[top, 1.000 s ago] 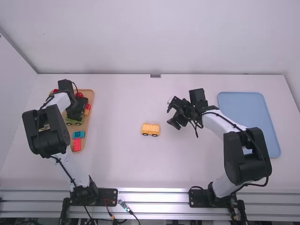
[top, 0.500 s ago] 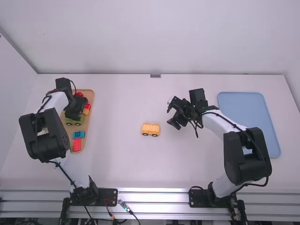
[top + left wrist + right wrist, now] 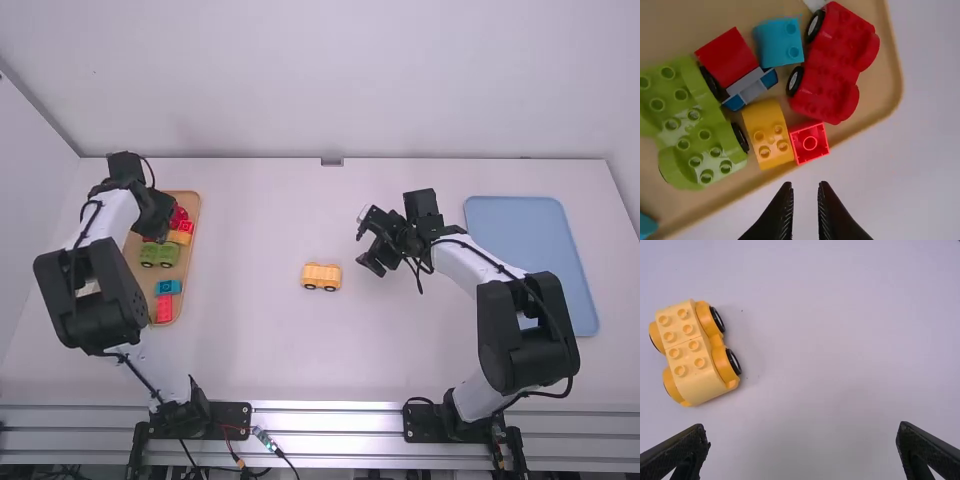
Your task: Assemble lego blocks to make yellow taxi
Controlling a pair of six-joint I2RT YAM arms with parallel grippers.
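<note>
Tabletop (image 3: pixel 260 350) is backed by a pale wall (image 3: pixel 330 85) – the yellow car base (image 3: pixel 321 278) is set mid-surface; left gripper (image 3: pixel 156 214), by the tray (image 3: pixel 149 277), is parted narrowly – right gripper (image 3: pixel 366 242) spread wide.

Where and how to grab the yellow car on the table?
Probably mid-body on the yellow car, one finger per long side, right gripper coming straight down: it stands on its wheels, studs up, longer than wide, both long sides exposed.

Black cables (image 3: pixel 492 262) run along white links (image 3: pixel 463 270) and chunky black joints (image 3: pixel 502 340).
</note>
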